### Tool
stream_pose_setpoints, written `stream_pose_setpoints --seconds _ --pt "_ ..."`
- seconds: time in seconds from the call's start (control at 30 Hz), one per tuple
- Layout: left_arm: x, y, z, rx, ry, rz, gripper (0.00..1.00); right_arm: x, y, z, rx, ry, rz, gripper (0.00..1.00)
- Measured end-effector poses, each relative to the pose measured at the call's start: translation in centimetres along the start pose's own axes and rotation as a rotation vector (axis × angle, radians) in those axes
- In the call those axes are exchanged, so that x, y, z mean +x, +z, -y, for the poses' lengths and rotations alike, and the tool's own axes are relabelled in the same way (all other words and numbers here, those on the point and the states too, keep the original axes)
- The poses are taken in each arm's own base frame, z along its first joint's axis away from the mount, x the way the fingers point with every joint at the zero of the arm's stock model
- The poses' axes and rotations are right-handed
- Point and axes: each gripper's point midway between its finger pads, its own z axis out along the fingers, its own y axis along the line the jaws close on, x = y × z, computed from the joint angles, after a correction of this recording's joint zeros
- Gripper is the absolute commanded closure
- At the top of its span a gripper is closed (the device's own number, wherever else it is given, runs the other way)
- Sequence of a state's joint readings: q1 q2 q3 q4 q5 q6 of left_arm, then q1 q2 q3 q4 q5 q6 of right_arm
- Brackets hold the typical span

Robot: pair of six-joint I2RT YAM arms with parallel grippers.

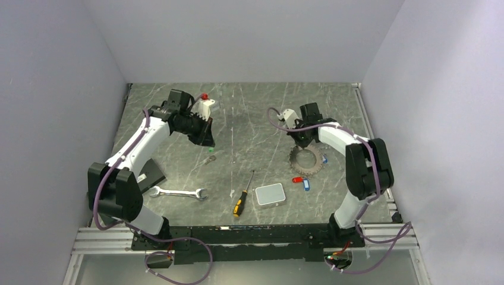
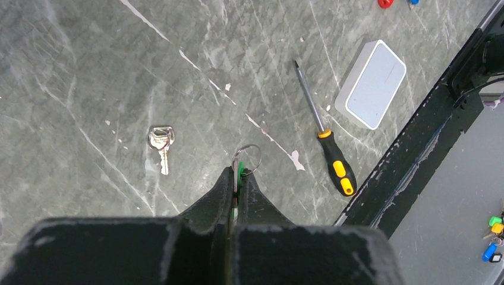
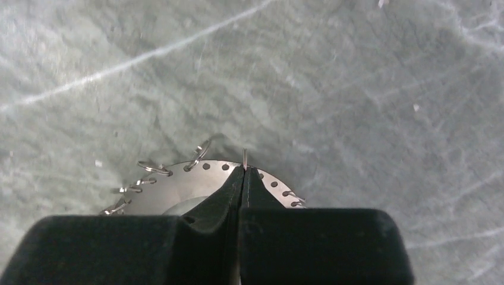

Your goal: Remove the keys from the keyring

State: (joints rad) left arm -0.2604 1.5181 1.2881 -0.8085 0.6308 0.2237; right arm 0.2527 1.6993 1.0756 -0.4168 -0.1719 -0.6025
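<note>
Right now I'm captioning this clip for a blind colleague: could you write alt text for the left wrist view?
The left gripper, shut, pinches a green key tag with a small wire ring poking out, above a grey marbled table. On the table lie a loose silver key, a yellow-and-black screwdriver and a grey box.
</note>
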Motion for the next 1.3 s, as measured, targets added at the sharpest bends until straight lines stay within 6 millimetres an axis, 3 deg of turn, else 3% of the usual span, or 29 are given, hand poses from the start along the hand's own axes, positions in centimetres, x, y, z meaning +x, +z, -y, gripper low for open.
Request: stream_pose_setpoints --seconds 0.1,0.13,0.27,0.33,0.5,0.6,0.73,0.87,0.97,1.07,1.3 --pt "0.2 0.1 0.0 0.0 0.0 -0.004 1.0 -0.8 1.4 0.3 -0.012 0.039 0.022 1.0" --pt "0.3 0.1 0.0 0.001 0.0 -0.005 1.0 -1.0 1.6 0.3 -0.015 0.053 0.029 0.95" --pt "0.7 0.3 -0.1 0.002 0.011 -0.014 1.0 -2.4 2.2 0.5 -0.035 0.103 0.064 0.54" --pt "1.1 0.5 -0.2 0.004 0.009 -0.024 1.0 -3.1 2.1 0.7 -0.039 0.123 0.082 0.43" --pt "2.4 1.4 -0.9 0.007 0.003 -0.067 1.0 -4.4 -0.1 1.2 -0.053 0.186 0.15 0.21" --pt "3.4 2.1 -1.7 -0.005 0.001 -0.105 1.0 -5.7 -3.4 1.8 -0.042 0.215 0.222 0.12" --pt "4.3 3.0 -2.3 -0.022 0.002 -0.15 1.0 -8.0 -9.2 2.1 0.0 0.216 0.367 0.07" --pt "5.5 4.9 -2.3 -0.021 0.009 -0.218 1.0 -8.6 -12.8 0.4 -0.003 0.215 0.47 0.06" --pt "6.5 6.8 -1.8 -0.011 0.024 -0.282 1.0 -7.7 -12.8 -1.2 -0.036 0.242 0.496 0.05" --pt "7.4 8.8 -1.4 -0.006 0.036 -0.345 1.0 -6.0 -11.4 -2.5 -0.078 0.294 0.468 0.04" --pt "7.0 11.3 -2.3 -0.051 0.029 -0.388 1.0 -5.5 -10.7 -2.4 -0.095 0.345 0.47 0.02"
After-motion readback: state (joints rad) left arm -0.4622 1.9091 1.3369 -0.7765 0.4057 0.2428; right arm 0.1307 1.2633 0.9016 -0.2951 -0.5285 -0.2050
